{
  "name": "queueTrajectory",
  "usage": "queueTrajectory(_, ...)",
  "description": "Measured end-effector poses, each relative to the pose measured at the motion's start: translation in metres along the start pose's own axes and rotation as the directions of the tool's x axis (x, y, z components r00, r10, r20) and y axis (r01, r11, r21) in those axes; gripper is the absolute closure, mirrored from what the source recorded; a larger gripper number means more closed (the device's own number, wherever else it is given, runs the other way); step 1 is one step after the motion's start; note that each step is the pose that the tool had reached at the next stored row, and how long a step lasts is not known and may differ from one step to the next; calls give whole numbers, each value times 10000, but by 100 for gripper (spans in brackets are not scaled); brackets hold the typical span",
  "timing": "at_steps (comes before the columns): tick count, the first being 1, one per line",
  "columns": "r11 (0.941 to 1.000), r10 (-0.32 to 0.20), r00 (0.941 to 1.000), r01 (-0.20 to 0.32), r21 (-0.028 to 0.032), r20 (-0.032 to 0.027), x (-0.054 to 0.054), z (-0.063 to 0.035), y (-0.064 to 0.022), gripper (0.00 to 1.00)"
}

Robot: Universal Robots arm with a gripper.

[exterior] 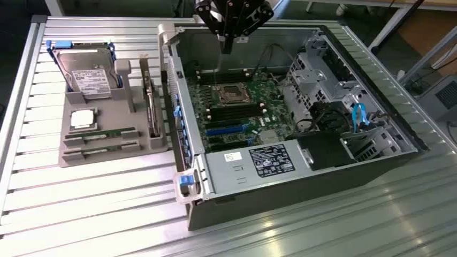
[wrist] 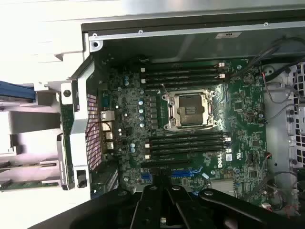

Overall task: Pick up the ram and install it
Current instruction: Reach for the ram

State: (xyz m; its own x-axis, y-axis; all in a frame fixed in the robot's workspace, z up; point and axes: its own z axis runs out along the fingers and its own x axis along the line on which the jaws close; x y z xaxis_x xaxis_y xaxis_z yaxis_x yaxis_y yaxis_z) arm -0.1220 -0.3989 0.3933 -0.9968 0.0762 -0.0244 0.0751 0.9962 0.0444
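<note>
Slatted metal table [exterior: 71,203]; slim green ram [exterior: 100,134] in grey tray [exterior: 107,120].

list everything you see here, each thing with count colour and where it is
ram: two, green, lying in the holder's near slots
hard drive: one, silver, holder's far end
processor chip: one, silver, mid holder
holder: one, grey, on the table, exterior view's left of the case
case: one, dark grey, open, mid table
motherboard: one, green, inside the case
power supply: one, silver, case's near end
cable: one, blue, case's right bay
table: one, silver slats
fingers: black, shut, empty, above the case's far end
</note>
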Motion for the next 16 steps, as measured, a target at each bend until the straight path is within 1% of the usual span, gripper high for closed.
queueTrajectory(3, 10000, 0, 10000, 0, 1, 0, 51, -2, -4, 90)
queueTrajectory(16, 10000, 0, 10000, 0, 0, 0, 198, -5, -15, 90)
